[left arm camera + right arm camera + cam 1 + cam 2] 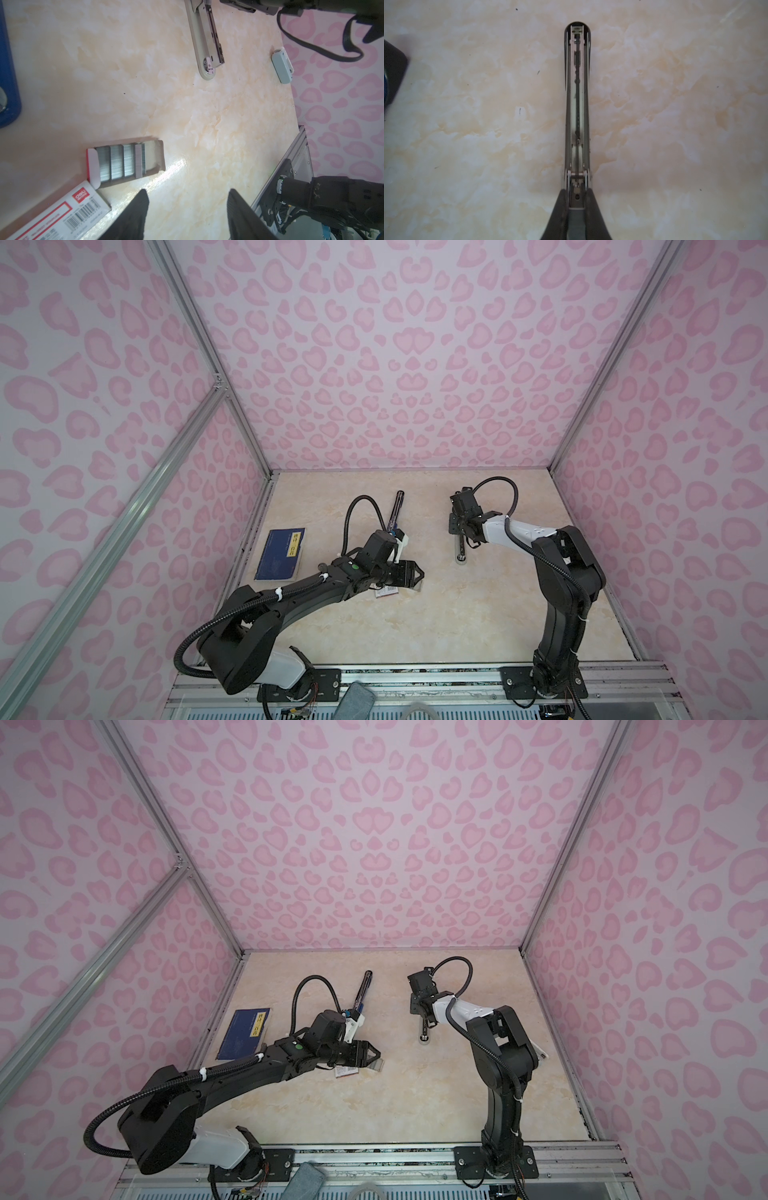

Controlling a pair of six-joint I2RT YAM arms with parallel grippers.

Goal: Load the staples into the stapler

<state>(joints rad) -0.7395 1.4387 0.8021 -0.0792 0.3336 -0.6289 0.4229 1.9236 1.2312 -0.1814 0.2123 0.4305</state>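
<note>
On a cream marble-look tabletop [478,614], the right gripper [577,199] is clamped on the rear end of the opened stapler [577,104]. Its magazine channel faces up and appears empty. In a top view the staples [376,1065], grey strips in an open cardboard tray [153,153], lie about eight o'clock from the stapler. The left gripper [187,207] hovers just beside them, jaws apart and empty. Picking up a strip looks to be the step in hand, and it calls for a narrow, square pinch. Pink heart-print walls [415,364] enclose the glossy surface.
</note>
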